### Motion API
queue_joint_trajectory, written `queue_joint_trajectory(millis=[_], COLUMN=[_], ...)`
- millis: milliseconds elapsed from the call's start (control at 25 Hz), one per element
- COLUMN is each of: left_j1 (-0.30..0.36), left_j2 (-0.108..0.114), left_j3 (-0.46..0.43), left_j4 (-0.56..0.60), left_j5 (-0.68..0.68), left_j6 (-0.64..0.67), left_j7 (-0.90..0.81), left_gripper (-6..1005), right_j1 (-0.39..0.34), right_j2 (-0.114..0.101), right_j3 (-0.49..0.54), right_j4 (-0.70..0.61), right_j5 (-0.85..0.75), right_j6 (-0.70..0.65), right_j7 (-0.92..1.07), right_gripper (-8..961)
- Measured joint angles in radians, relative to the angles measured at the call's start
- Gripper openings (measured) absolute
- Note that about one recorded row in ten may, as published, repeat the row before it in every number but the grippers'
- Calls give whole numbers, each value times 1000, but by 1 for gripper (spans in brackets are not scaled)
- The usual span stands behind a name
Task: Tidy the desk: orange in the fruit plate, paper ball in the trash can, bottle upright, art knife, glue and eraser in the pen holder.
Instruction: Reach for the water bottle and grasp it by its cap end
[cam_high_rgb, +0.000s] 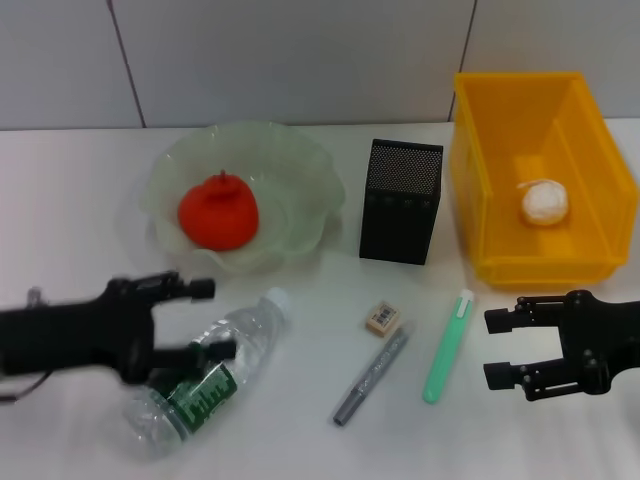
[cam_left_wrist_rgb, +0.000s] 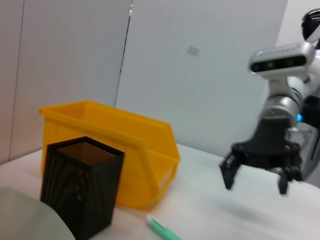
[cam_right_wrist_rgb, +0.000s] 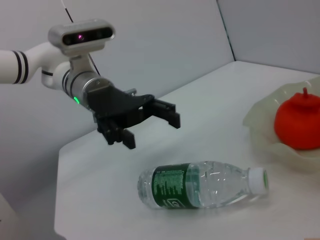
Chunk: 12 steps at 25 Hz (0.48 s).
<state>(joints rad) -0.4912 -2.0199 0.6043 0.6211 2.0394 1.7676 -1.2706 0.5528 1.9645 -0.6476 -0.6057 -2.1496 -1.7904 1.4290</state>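
Bottle (cam_high_rgb: 205, 375): lying flat on tabletop (cam_high_rgb: 300, 420), just below left tool (cam_high_rgb: 200, 318), open, empty. Step: passing over bottle. Next: reach orange in fruit plate. Right tool (cam_high_rgb: 500, 348): open, idle beside glue (cam_high_rgb: 447, 345).

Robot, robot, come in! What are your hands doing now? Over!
Left gripper open, over the lying bottle, not gripping. Right gripper open, idle beside the glue. Orange in fruit plate, paper ball in trash can. Nothing blocking.
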Motion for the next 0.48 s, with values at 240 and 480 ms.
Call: queue_joint_trajectory(millis=[240,480], left_j1=[-134,-272], left_j2=[-42,-44], left_j3=[58,205], left_j4=[138,290], left_j5=[30,181], left_j6=[-85,-150], left_j7=[-292,-689], left_gripper=[860,859], right_j1=[-13,-13], right_j2=[11,9], right_j3=[8,12], right_j4=[-3,-3], right_j5=[5,5], right_j6=[11,13], right_j7=[-39,-40], right_gripper=[804,805])
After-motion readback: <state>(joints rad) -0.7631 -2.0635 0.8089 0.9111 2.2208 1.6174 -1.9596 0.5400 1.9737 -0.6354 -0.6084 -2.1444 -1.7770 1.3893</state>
